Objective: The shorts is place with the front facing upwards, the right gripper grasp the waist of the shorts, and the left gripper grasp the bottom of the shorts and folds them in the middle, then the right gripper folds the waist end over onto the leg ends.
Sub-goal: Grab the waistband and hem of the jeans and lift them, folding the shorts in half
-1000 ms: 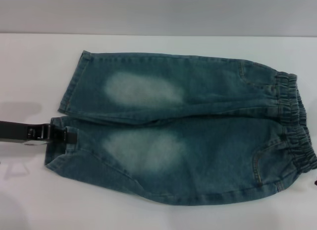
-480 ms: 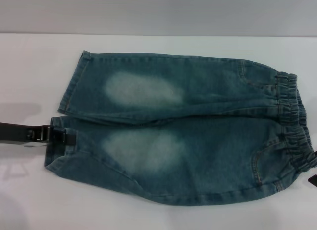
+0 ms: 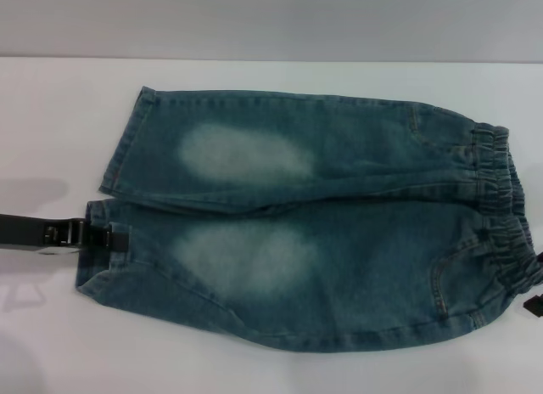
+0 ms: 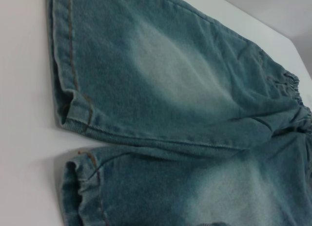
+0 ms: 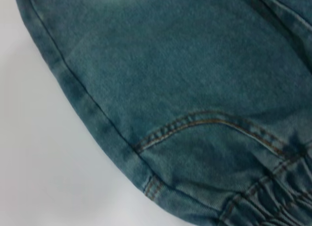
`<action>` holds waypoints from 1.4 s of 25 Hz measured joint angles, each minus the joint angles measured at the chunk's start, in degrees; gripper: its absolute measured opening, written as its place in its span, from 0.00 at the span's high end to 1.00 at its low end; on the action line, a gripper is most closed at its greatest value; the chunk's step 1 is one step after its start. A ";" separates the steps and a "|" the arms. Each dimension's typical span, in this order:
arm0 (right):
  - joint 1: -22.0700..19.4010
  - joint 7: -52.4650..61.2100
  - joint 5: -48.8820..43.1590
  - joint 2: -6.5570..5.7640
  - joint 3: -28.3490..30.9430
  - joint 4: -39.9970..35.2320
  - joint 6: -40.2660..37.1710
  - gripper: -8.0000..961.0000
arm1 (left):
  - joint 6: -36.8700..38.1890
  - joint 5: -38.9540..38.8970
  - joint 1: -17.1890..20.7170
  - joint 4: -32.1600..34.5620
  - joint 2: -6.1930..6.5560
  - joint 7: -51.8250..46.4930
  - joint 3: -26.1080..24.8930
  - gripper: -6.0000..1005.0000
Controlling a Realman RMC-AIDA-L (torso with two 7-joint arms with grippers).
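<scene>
The blue-green denim shorts (image 3: 339,241) lie flat, front up, on the white table (image 3: 51,114). The leg ends (image 3: 123,148) point to my left and the ruffled waist (image 3: 501,199) to my right. My left gripper (image 3: 117,237) reaches in from the left, with a black finger lying over the hem of the near leg; it looks shut on that hem. In the left wrist view the near cuff (image 4: 80,192) is puckered and the far cuff (image 4: 68,65) lies flat. Only a dark sliver of my right gripper (image 3: 534,302) shows, beside the near waist corner. The right wrist view shows the curved pocket seam (image 5: 204,121) and gathered waist (image 5: 273,197) close up.
Bare white table (image 3: 254,373) runs along the near side of the shorts and out to the left. A grey wall (image 3: 271,20) rises behind the table's far edge.
The right gripper has crept in at the right edge toward the near waist corner, and the elastic there has shifted slightly. The left gripper has stayed on the near hem.
</scene>
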 joint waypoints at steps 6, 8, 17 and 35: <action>0.09 -0.33 0.18 0.45 0.37 -0.07 0.15 0.22 | -0.10 0.00 0.05 -0.05 0.00 0.13 0.00 0.97; 0.10 -0.37 0.22 0.48 0.34 -0.11 0.16 0.22 | -0.22 0.00 0.03 -0.04 0.00 0.13 0.00 0.97; -0.21 -0.07 0.04 -0.12 0.52 -1.44 0.29 0.32 | -0.79 0.00 -0.04 -0.04 0.00 0.12 -0.07 0.97; -0.69 -0.46 0.09 0.46 0.02 -1.79 1.93 0.94 | -1.01 0.00 -0.08 -0.04 0.00 0.16 -0.01 0.97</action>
